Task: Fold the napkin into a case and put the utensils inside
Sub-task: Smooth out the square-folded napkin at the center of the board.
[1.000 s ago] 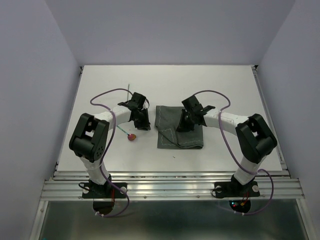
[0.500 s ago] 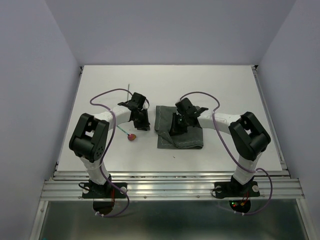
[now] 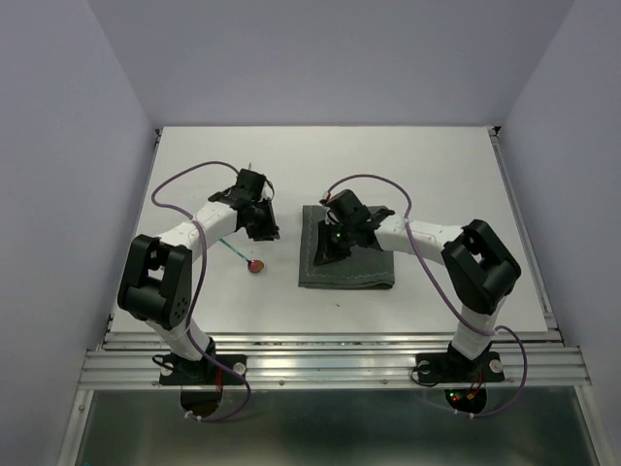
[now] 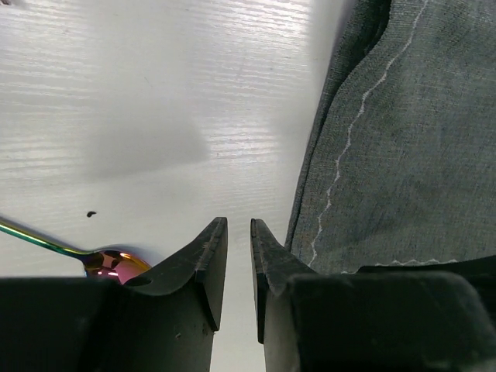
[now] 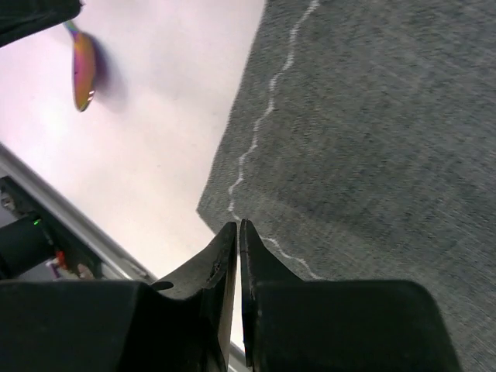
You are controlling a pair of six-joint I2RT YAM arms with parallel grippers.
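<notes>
On the white bench (image 3: 446, 175), the dark grey napkin (image 3: 361, 268) lies as a flat, squarish folded block, not yet the narrow case the task calls for. The right end effector (image 5: 238, 225) hovers low over the napkin's left part, near a stitched corner, its jaws pressed almost together with no cloth between them. The left end effector (image 4: 239, 226) hangs over bare bench just beside the napkin's left edge, its jaws a narrow slit apart and holding nothing. The spoon (image 3: 254, 264), with its red bowl and teal handle, lies on the bench well left of the napkin. The second utensil cannot be made out. The next fold likely needs the right jaws to spread, bite only the top layer at the seam and carry it over evenly, while the left arm steadies the napkin's edge without nudging the spoon.
</notes>
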